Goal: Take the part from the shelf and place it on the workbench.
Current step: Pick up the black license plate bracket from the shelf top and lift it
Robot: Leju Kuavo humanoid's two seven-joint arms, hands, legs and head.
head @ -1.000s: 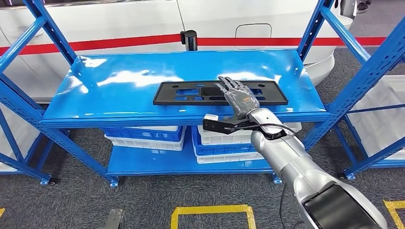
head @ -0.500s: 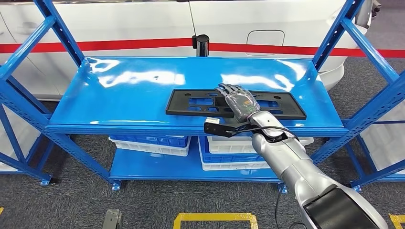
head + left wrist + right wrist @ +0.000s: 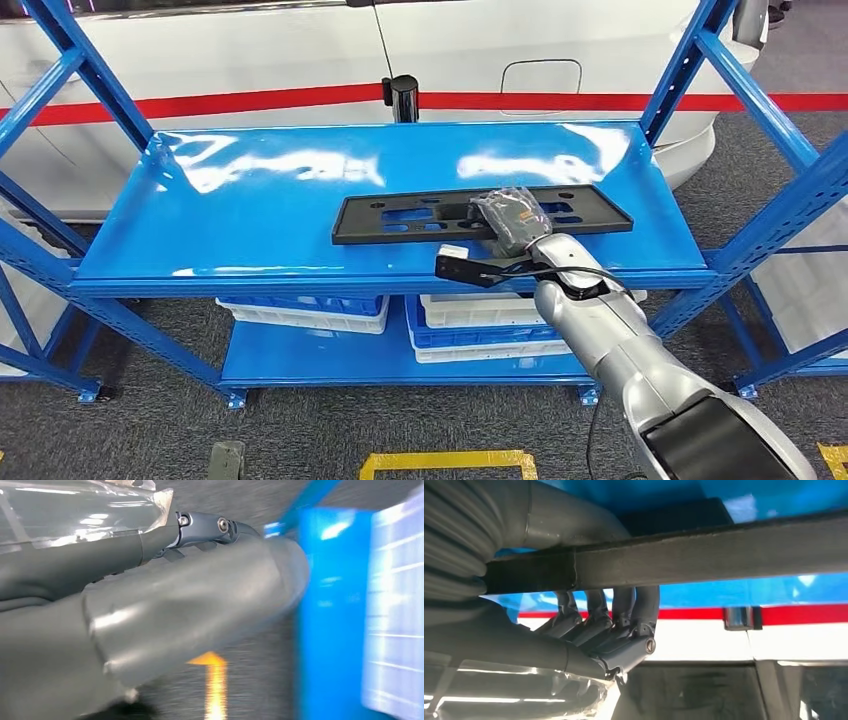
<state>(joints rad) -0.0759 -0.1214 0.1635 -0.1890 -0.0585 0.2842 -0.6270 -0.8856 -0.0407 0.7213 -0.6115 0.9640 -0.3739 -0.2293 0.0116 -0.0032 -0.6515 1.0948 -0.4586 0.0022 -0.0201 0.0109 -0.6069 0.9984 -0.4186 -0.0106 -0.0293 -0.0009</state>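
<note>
The right hand [image 3: 508, 218] covers the middle of the black part [image 3: 400, 217], hiding its cut-outs there. In the right wrist view the fingers [image 3: 624, 611] curl behind the part's edge, their tips hidden. The left wrist view is motion-blurred; the left hand [image 3: 150, 605] is cut off toward 9 o'clock.

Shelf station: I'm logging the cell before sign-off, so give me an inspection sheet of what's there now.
Surface: blue shelf top, glossy, with glare patches.
Job's things: black part lies flat near the front edge, not lifted.
Clutter: white and blue bins on the lower shelf.
Hands: right hand sits on the part, fingers curled over its edge; left hand close to the camera, state unclear.
Cables: black cable loops at the right wrist.
Surroundings: white car behind a red barrier belt; grey carpet, yellow floor marking.
</note>
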